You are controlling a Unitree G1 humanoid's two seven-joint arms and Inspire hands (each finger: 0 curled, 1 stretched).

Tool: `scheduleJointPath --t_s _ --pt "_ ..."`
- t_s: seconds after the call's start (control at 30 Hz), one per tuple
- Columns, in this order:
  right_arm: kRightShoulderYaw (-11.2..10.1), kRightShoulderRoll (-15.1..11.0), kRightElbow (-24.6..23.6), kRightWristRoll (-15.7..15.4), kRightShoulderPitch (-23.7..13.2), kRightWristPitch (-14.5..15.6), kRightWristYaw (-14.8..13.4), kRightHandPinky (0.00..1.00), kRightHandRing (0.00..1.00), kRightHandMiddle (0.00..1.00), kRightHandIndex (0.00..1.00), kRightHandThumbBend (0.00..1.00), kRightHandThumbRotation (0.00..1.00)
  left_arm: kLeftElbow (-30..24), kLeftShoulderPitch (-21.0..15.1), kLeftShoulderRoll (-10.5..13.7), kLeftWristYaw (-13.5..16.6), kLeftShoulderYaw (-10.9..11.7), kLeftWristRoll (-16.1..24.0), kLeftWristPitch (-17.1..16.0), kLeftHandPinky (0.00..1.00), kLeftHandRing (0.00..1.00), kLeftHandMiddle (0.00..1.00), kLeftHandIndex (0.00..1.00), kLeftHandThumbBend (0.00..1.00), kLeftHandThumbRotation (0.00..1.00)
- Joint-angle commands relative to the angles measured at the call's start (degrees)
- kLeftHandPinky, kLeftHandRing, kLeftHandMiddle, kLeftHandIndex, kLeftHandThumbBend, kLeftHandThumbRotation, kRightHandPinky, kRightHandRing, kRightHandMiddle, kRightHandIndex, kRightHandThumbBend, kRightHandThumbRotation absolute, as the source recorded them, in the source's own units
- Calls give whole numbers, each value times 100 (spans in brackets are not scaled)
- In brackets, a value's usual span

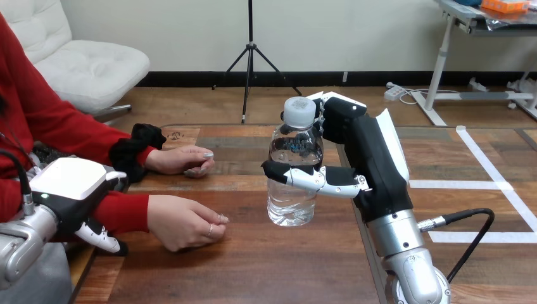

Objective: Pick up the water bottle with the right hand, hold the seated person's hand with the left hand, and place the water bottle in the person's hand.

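The right hand (pixel 354 171) was clamped round the water bottle (pixel 292 190), thumb across its front, the rest mostly hidden behind the clear plastic. The bottle stood upright over the table (pixel 253 266); whether its base touched the wood I couldn't tell. The left hand (pixel 69 187) sat over the red sleeve (pixel 123 212) behind the person's nearer hand (pixel 183 221), its underside hidden, so I couldn't tell whether it gripped anything. The person's farther hand (pixel 180 159) rested on the table, apart from the bottle.
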Motion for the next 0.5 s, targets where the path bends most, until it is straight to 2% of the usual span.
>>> scheduleJointPath --t_s 0.0,0.47 --pt "-113 29 -476 22 -214 -40 -108 30 36 51 53 83 0 94 -180 -240 -127 -10 -110 92 66 68 72 75 97 38" --pt "-111 40 -544 30 -194 15 -112 30 36 52 53 84 0 95 -180 -262 -250 20 -311 -63 53 52 55 57 88 30"
